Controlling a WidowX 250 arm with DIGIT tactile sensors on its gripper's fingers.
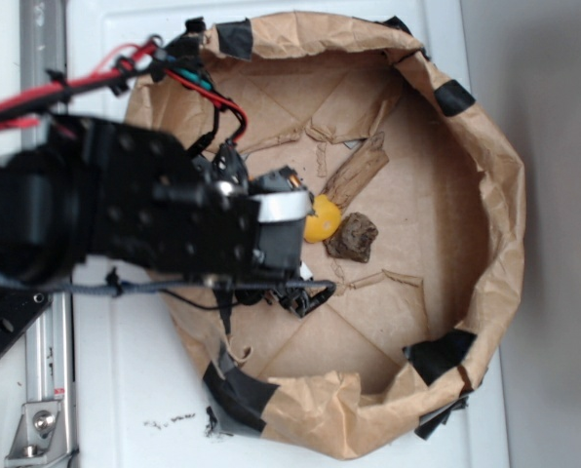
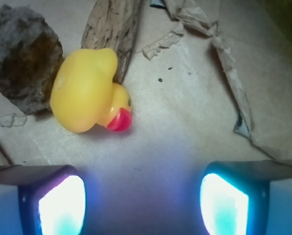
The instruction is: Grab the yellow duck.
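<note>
Yellow glossy rubber is what we're after, so from the exterior view first: the small bright-yellow rubber duck (image 1: pixel 321 219) sits on the floor of the crumpled brown paper basin (image 1: pixel 485 253), poking out just past the front of the black robot gripper (image 1: pixel 305 255), which hangs right over it. Touching the duck on its far side from the fingers is the dark brown rock-like lump (image 1: pixel 354 237), and the tan bark-like strip (image 1: pixel 357 172) runs off at an angle just beside both. We can't really judge the jaw opening from this angle, the arm hides it.

Wrist view is way clearer. The two glowing finger pads (image 2: pixel 61 205) sit at the bottom corners, spread wide with bare paper between them, nothing held. The duck (image 2: pixel 87 90) lies tipped on its side ahead of the fingers and off toward the left pad, red-orange beak pointing back at us. The lump (image 2: pixel 21 58) is pressed against its far left, the strip (image 2: pixel 111 29) touching behind it.

Our guess on handling: light, hollow, squishy, and slick, so it could squirt out of a tip pinch. We'd close across the fat rounded body, not the head, after shifting left to centre it and keep a pad from catching the lump.
</note>
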